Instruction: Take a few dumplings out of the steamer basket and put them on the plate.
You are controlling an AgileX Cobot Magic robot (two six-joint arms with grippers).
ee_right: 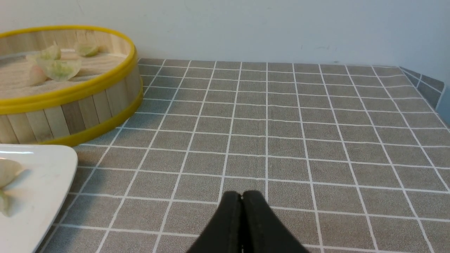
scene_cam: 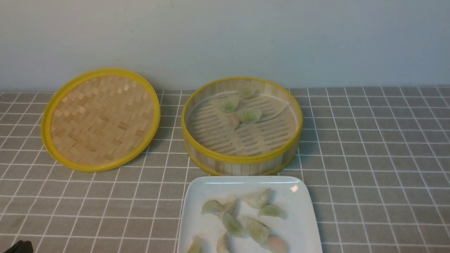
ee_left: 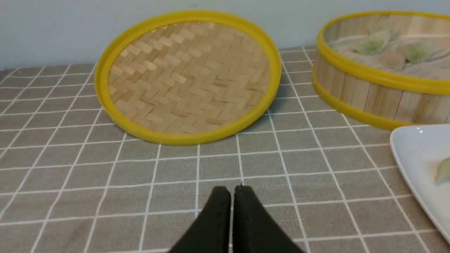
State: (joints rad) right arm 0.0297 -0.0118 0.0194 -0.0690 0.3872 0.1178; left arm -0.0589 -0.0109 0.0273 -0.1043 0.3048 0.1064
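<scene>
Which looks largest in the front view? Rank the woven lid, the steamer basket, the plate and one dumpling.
1. Round bamboo steamer basket and flat yellow-rimmed woven lid: alike, not ranked.
2. Glossy white square plate: cut off by the frame and nearer the camera, so unsure.
3. Small translucent greenish dumpling: clearly smallest.

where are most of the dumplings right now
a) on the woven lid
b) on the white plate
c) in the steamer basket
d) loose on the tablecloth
b, the plate carries the bigger pile of dumplings, while only about four sit in the steamer basket; the woven lid has none on it.
</scene>
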